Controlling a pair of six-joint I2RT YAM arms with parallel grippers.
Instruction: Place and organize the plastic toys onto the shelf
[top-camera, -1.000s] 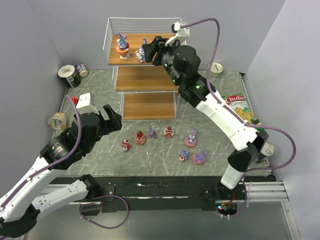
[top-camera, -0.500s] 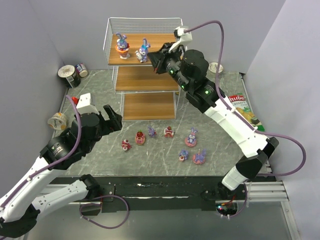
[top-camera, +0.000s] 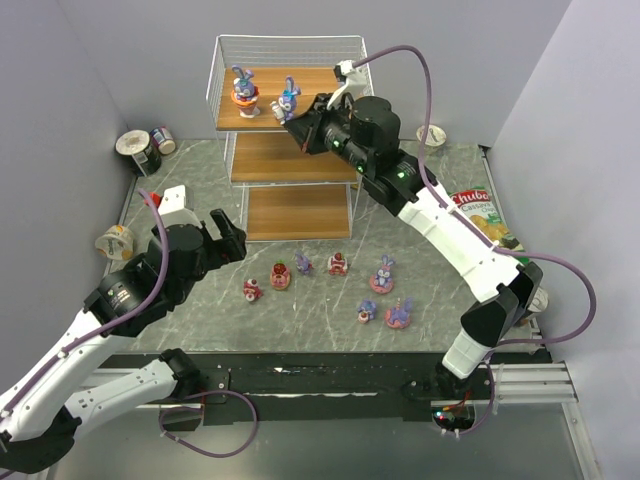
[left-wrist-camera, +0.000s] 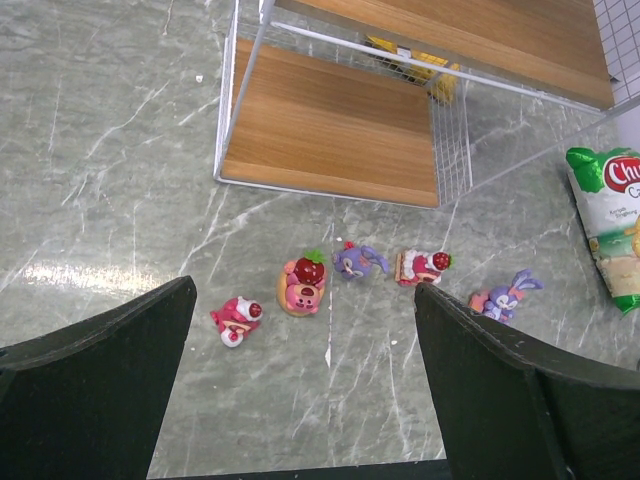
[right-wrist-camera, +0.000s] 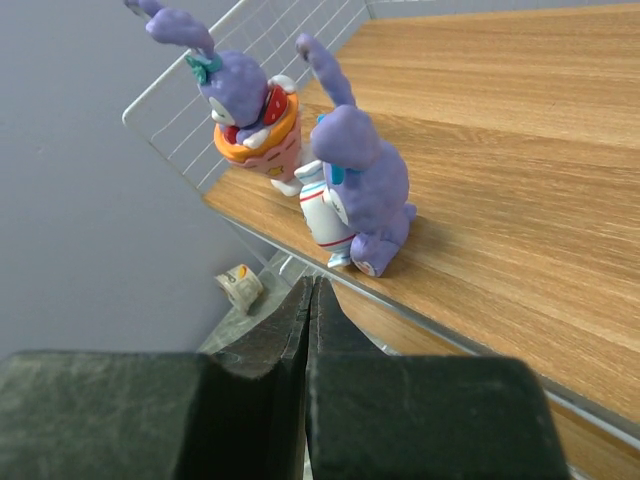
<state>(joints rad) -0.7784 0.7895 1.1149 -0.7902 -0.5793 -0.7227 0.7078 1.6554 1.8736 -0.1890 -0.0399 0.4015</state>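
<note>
The shelf (top-camera: 290, 158) stands at the back of the table. Two purple bunny toys stand on its top board (right-wrist-camera: 500, 150): one in an orange cup (top-camera: 244, 92) (right-wrist-camera: 245, 110), one holding a white cup (top-camera: 288, 100) (right-wrist-camera: 360, 190). My right gripper (top-camera: 305, 125) (right-wrist-camera: 312, 285) is shut and empty, just off the board's front edge below the second bunny. Several plastic toys (top-camera: 338, 264) lie on the table in front of the shelf. My left gripper (top-camera: 222, 232) (left-wrist-camera: 302, 290) hangs open above a pink figure (left-wrist-camera: 236, 320) and a strawberry-topped one (left-wrist-camera: 303, 287).
Cans (top-camera: 140, 148) and a tipped cup (top-camera: 116, 241) lie at the left wall. A green-red chip bag (top-camera: 480, 215) (left-wrist-camera: 605, 220) lies to the right of the shelf, with a small cup (top-camera: 432, 135) behind it. The shelf's bottom board (left-wrist-camera: 330, 125) is bare.
My right gripper let go of the second bunny on the top board, drew back from it and closed. The left arm has not moved.
</note>
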